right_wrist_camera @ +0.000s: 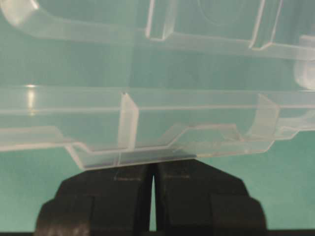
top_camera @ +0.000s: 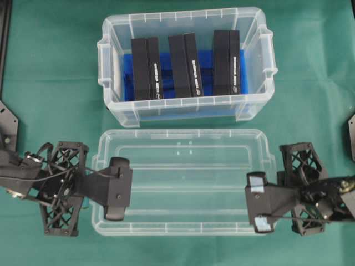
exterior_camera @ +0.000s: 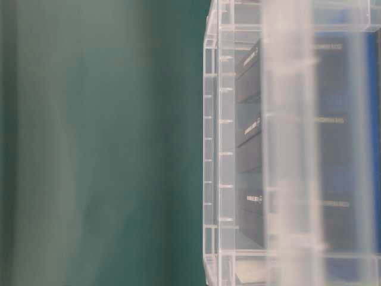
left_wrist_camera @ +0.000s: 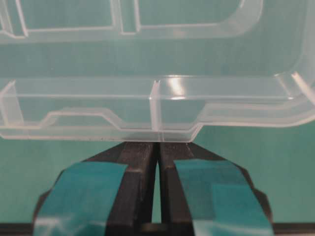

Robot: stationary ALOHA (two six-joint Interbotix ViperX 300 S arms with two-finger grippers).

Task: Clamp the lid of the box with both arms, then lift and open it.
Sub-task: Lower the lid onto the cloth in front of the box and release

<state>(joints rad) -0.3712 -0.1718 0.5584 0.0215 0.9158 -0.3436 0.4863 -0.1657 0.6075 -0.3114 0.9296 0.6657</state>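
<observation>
The lid (top_camera: 183,185), a flat clear plastic panel with rounded corners, a raised rim and two lengthwise ridges, is held above the green table (top_camera: 50,72) just near of the box (top_camera: 186,111) and parallel to it. It is off the box, which stands open.

The left end effector (top_camera: 115,188) sits at the lid's left short edge. In the left wrist view its teal-taped fingers (left_wrist_camera: 83,194) are pressed almost together, their tips meeting the small tab on the lid's rim (left_wrist_camera: 157,130); it is closed on that edge.

The right end effector (top_camera: 259,200) sits at the lid's right short edge. In the right wrist view its black fingers (right_wrist_camera: 106,189) likewise stand nearly together, tips at the lid's rim tab (right_wrist_camera: 125,155); it is closed on that edge.

The box is a deep clear tub with side handles. Inside, on a blue base (top_camera: 128,77), stand three pairs of black blocks (top_camera: 145,69) in a row from left to right, each bearing small white lettering.

The table-level view shows the box behind the lid's raised edge, blurred at close range, with the blocks (exterior_camera: 250,149) dimly visible through it.
</observation>
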